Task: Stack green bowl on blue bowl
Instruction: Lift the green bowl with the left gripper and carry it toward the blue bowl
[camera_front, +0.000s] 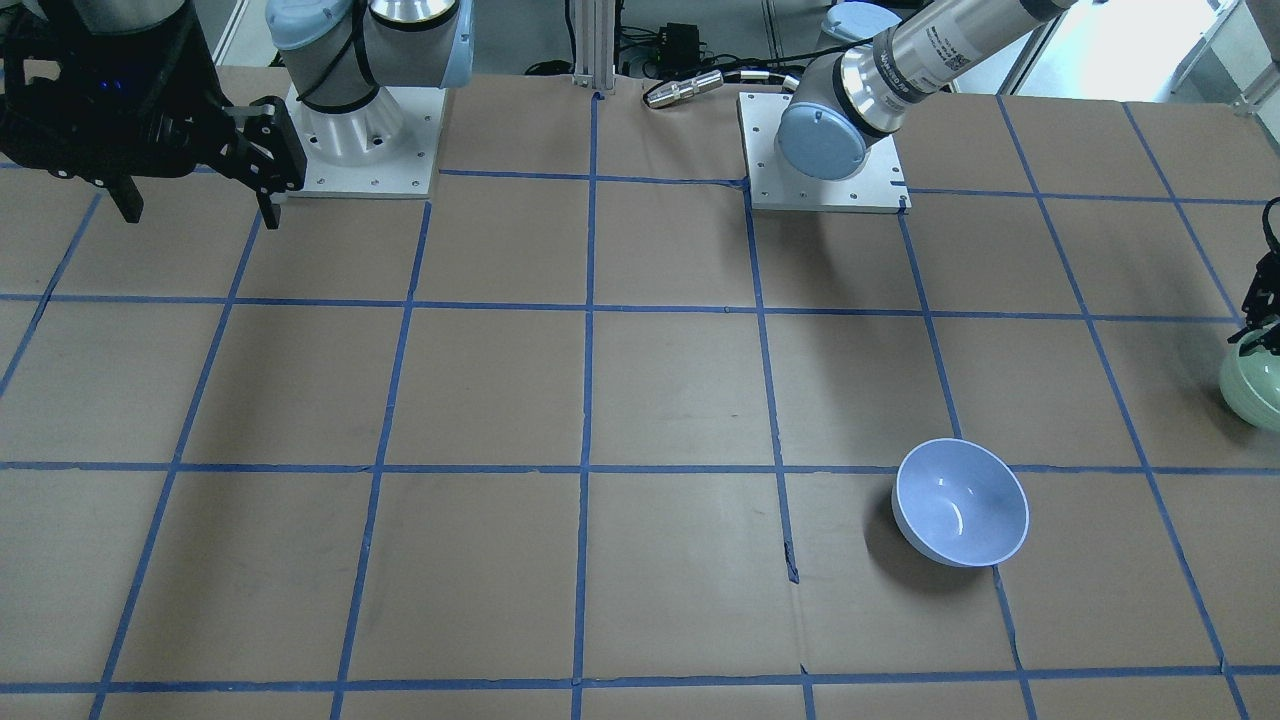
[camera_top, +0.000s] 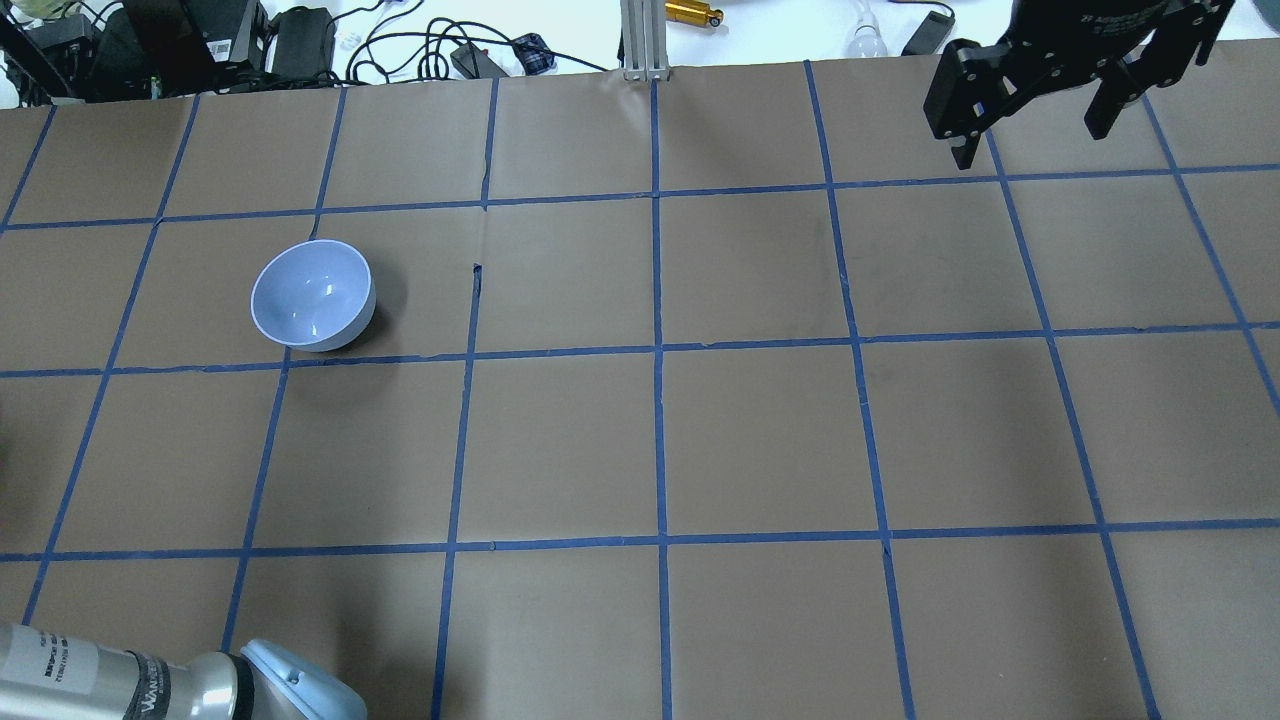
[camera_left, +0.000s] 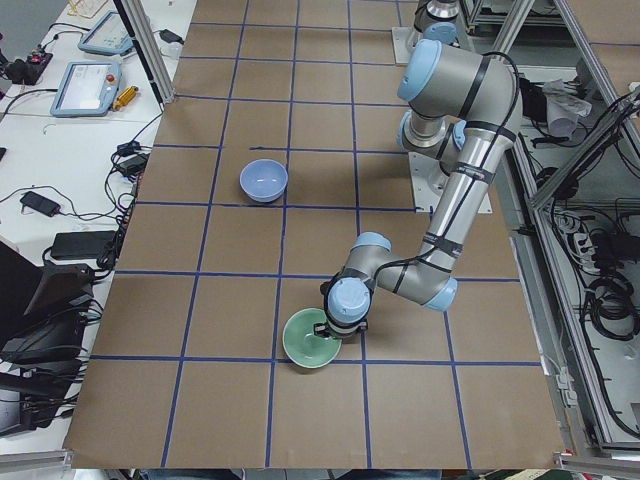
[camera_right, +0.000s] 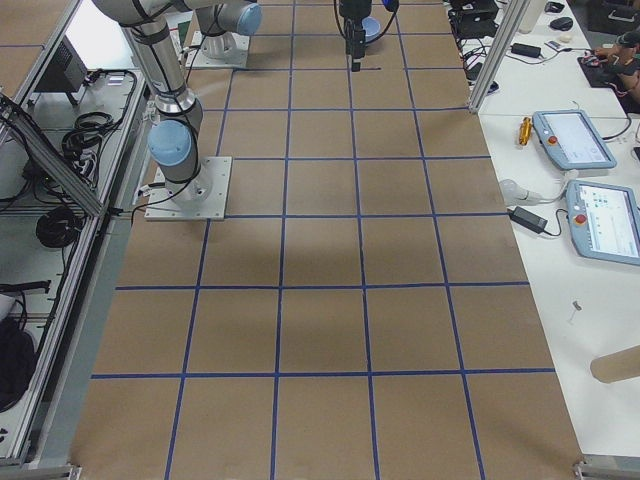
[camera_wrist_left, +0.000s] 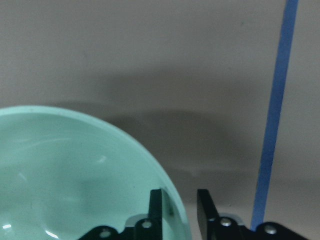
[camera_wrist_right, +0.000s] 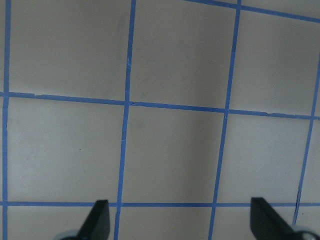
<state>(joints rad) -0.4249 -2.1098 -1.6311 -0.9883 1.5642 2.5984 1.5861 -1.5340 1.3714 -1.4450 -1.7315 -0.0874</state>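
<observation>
The green bowl (camera_wrist_left: 75, 175) sits at the table's end on my left side, also in the front-facing view (camera_front: 1255, 390) and the left view (camera_left: 308, 345). My left gripper (camera_wrist_left: 180, 206) is closing over its rim, one finger (camera_wrist_left: 156, 207) inside and one outside. The blue bowl (camera_top: 312, 295) stands upright and empty on the brown table, apart from the green one; it also shows in the front-facing view (camera_front: 960, 500) and the left view (camera_left: 264, 180). My right gripper (camera_top: 1030, 135) hangs open and empty high over the far right of the table, with only bare table below it (camera_wrist_right: 182, 220).
Blue tape lines grid the table (camera_top: 660, 440). The two arm bases (camera_front: 360, 130) (camera_front: 825, 150) stand at the robot's edge. Cables and boxes (camera_top: 200, 40) and a metal post (camera_top: 640, 40) line the far edge. Teach pendants (camera_right: 575, 140) lie on the side bench.
</observation>
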